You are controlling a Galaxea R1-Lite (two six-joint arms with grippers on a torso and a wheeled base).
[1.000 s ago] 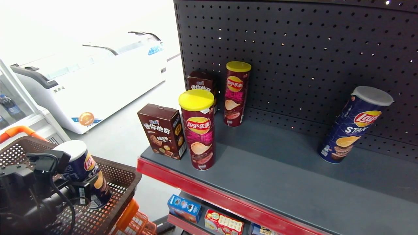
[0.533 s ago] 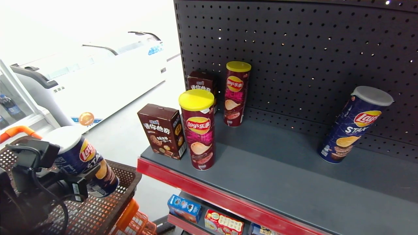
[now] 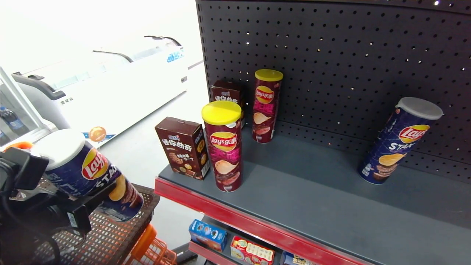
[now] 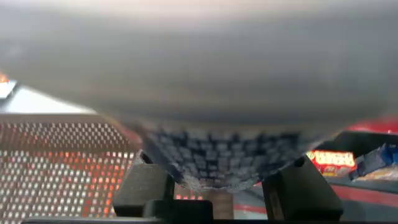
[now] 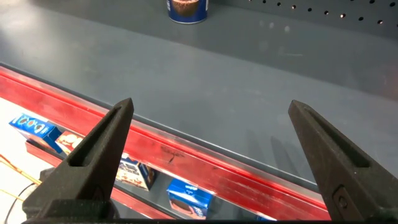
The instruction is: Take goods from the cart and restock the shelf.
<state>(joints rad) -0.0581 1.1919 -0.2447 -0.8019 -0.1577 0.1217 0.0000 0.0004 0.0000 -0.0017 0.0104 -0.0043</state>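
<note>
One blue chip can [image 3: 88,176] is in the left gripper [image 3: 79,200], pinched between the two fingers at its lower half. It hangs tilted above the brown basket of the cart [image 3: 121,235], with its white lid pointing up and away from the shelf [image 3: 312,198]. The right gripper [image 5: 214,168] has its fingers spread wide with nothing between them, and it hovers over the red front edge [image 3: 220,211] of the shelf.

Several things could go wrong from here. The can is held low and at an angle, so its heavier upper part may make it turn or slip in the fingers. On the way to the shelf, its bottom could hit the red front edge. It could also push the nearer of the two red cans [image 3: 223,147] or the front biscuit box [image 3: 183,147], which both stand close to that edge. A second blue can [image 3: 399,141] stands upright in front of the pegboard [image 3: 349,66] and could fall if it is touched. The right arm also stands near the free space, so the arms may come too close.

The head view gives the whole layout and the free middle of the shelf. The left wrist view gives both fingers [image 4: 143,186] against the can's sides. The right wrist view looks down past the edge to small boxes [image 5: 37,127] on the lower level.
</note>
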